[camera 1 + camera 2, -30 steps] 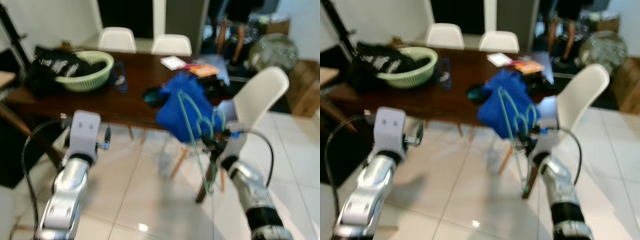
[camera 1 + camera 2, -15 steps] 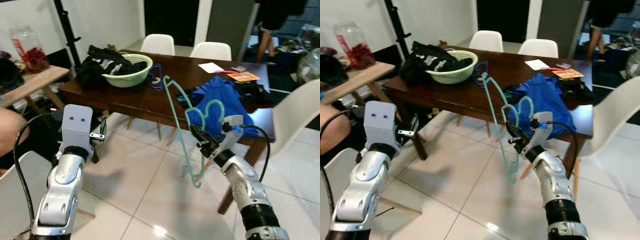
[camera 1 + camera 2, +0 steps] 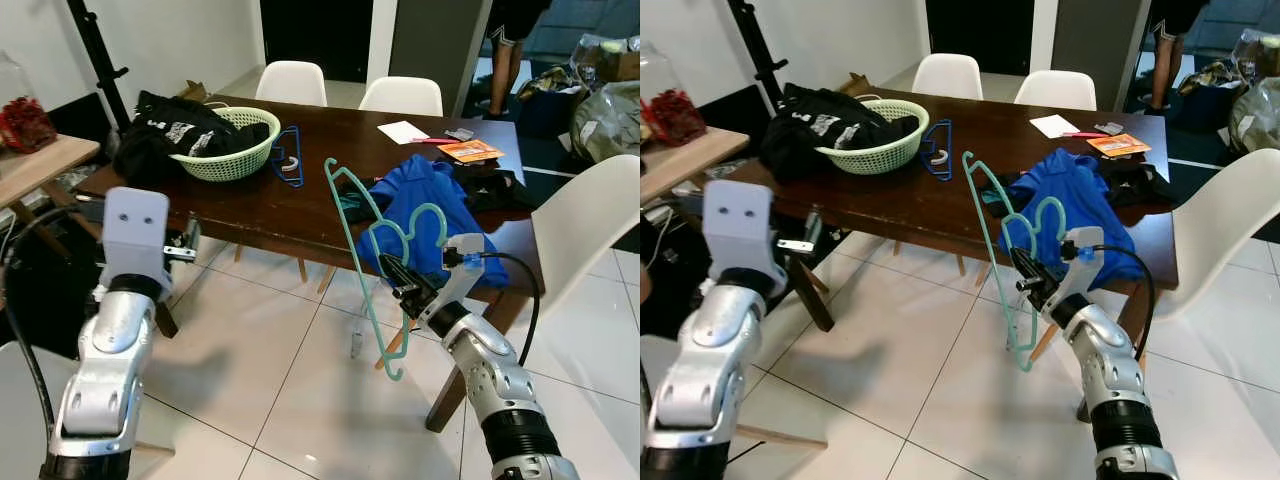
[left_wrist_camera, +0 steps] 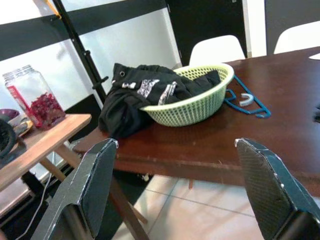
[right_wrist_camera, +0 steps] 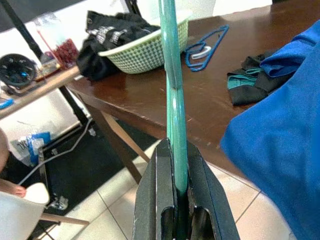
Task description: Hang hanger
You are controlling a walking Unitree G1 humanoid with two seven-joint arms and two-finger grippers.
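Teal hanger (image 3: 372,262) is clamped in the raised right end effector (image 3: 398,276); left end effector (image 4: 175,190) gapes, raised.

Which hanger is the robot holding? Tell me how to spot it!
Find the dark wooden table with the green basket on it. In front of the table's near edge, the right gripper holds up a hanger over the white floor, its jaws shut on it. It is the pale teal one; the other hanger is blue and lies flat by the basket.

Teal hanger (image 3: 362,262), pale-green basket (image 3: 228,160), blue garment (image 3: 425,215)
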